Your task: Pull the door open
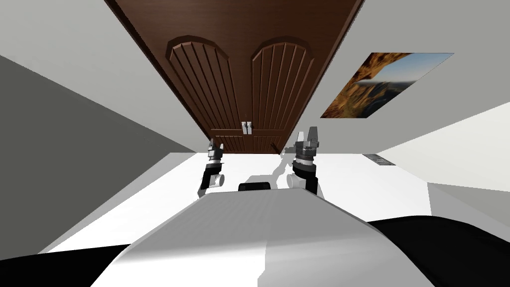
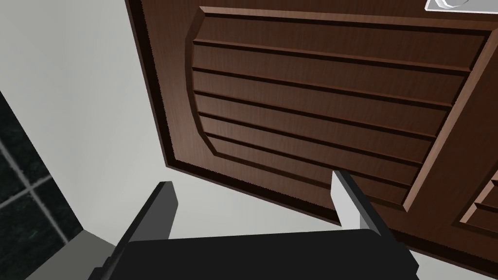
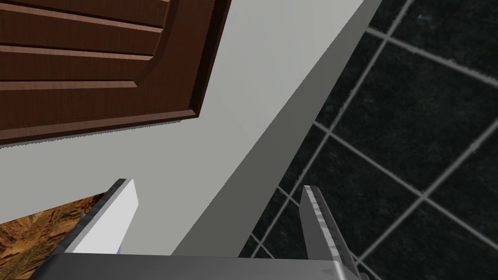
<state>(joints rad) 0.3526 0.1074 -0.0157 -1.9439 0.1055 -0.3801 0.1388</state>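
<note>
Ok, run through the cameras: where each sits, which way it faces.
Head: on the head, facing steeply down and forward at the door; left tool and right tool show.
Left wrist: on the left hand, facing the door's panel and wall; its open fingers show.
Right wrist: on the right hand, facing the door's corner, wall, picture and ceiling; its open fingers show.
Shared: all three see the door; head and right wrist, the picture.
</note>
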